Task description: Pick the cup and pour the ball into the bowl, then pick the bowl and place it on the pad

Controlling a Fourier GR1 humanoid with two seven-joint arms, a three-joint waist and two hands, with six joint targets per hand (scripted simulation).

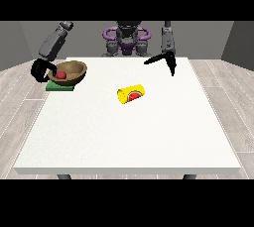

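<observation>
Front view shows the brown bowl [69, 72] tilted, with the red ball [61, 74] inside it, sitting over the green pad [60, 86] at the counter's [129, 137] far corner on the view's left. The hand at the view's left [39, 70] has its fingers curled round the bowl's rim. The yellow cup [131, 94] lies on its side near the middle of the counter, well apart from both hands. The hand at the view's right [166, 61] hangs above the counter with straight, spread fingers and holds nothing.

The main risk, as I judge it, is the tilt: if the bowl is let go while it leans, it could rock or slide partly off the pad, and the ball could roll out over the low side. Only part of the pad shows beneath the bowl, so whether the bowl sits squarely on it cannot be told.
</observation>
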